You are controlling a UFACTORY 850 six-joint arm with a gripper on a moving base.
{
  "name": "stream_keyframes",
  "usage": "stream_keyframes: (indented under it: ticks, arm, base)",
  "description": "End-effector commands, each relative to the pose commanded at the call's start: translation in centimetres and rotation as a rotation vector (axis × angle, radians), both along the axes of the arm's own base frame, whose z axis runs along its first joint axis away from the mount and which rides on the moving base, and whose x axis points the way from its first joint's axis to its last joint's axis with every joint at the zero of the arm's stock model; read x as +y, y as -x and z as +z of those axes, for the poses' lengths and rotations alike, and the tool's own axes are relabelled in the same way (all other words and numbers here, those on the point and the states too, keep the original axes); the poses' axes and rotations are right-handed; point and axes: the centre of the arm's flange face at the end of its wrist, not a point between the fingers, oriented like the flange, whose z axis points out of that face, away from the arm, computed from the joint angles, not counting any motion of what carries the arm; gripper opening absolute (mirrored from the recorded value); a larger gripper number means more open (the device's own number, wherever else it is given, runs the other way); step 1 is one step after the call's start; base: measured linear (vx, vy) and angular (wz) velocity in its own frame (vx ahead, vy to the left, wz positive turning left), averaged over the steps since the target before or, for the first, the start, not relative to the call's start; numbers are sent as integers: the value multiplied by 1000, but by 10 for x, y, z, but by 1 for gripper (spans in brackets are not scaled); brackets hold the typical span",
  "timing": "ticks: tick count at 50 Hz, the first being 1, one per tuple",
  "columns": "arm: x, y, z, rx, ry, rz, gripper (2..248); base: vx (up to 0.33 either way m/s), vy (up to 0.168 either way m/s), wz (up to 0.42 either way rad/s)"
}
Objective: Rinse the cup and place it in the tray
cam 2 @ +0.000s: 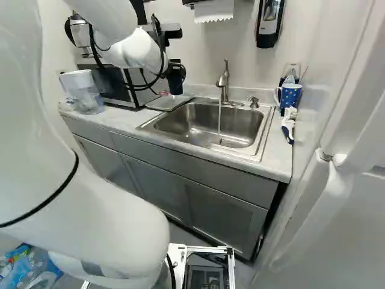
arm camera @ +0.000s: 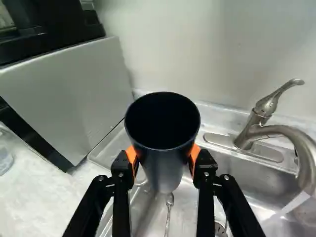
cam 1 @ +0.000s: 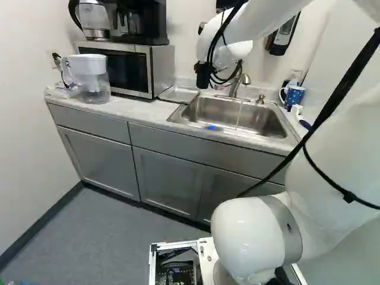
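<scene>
1 cup (arm camera: 165,168), 1 mug (cam 2: 290,96), 1 tray (cam 1: 178,95), 1 sink (cam 2: 204,118)

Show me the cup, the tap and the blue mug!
Cup (arm camera: 165,161): wrist view, on its outer side, just under the rim.
Tap (arm camera: 276,131): wrist view, on its curved spout.
Blue mug (cam 2: 291,96): right base view, on its side, near the middle.

Seeing the tray (cam 2: 168,102) between microwave (cam 1: 161,68) and sink (cam 2: 240,120), kettle (cam 1: 95,16) and coffee maker (cam 1: 142,24) atop the microwave, pitcher (cam 1: 91,80) before it. Spotting faucet (cam 2: 224,81) behind the sink, mug (cam 2: 290,96) to the sink's right, brush (cam 2: 288,125) before that mug.
</scene>
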Motion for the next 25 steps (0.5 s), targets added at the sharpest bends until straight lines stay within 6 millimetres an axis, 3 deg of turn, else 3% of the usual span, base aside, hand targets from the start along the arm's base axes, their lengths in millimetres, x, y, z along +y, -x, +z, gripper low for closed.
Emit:
stream_keyframes:
  ticks: [25]
  arm:
    - [37,-28,1,4,0,72,121]
  base:
    - [0,0,0]
